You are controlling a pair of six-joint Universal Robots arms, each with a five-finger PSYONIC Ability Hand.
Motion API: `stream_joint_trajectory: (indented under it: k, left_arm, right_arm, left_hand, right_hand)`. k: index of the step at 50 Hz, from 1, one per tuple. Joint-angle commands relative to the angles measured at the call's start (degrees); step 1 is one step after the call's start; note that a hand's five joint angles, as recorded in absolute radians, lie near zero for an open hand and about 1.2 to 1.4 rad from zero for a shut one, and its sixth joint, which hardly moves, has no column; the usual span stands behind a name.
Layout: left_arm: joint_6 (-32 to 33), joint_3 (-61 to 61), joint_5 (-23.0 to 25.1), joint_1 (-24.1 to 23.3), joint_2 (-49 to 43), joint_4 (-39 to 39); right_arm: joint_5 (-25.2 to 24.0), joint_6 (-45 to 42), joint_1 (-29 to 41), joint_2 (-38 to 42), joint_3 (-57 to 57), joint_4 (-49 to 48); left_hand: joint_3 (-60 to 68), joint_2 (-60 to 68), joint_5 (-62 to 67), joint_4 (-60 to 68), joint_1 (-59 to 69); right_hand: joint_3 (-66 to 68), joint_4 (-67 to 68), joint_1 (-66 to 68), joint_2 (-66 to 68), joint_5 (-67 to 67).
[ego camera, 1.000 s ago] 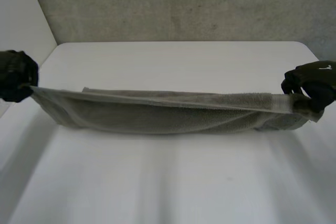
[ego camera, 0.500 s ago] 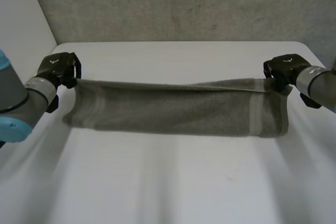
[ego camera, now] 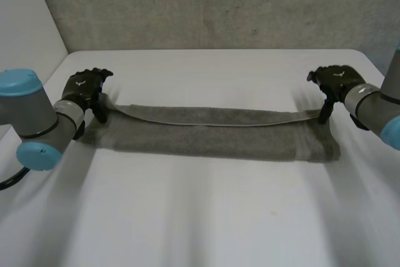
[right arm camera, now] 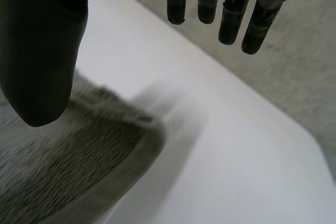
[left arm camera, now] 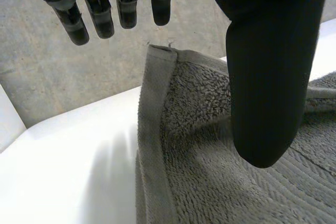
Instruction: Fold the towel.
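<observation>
Folded towel [ego camera: 206, 134] on the table [ego camera: 206, 217], left hand [ego camera: 86, 87] at its nine o'clock end, right hand [ego camera: 332, 80] at three, both unclenched, grasping nothing.

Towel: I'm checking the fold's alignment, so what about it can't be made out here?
Head view: lower layer of the towel, covered by the upper layer; its upper corners, behind the left hand and right hand.
Left wrist view: cloth behind the left hand's thumb; the rest cut off by the frame edge.
</observation>
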Motion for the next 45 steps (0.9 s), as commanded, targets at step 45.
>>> stream_joint_trajectory:
  k: [45]
  left_arm:
    - [15.4, 18.7, 4.9, -0.2, -8.7, -20.0]
  right_arm:
    - [-0.8, -1.5, 0.1, 9.0, -11.3, 15.8]
  left_hand:
    - [-0.4, -0.3, -1.6, -0.5, -0.5]
  right_hand:
    - [-3.3, -4.2, -3.0, -3.5, -3.4]
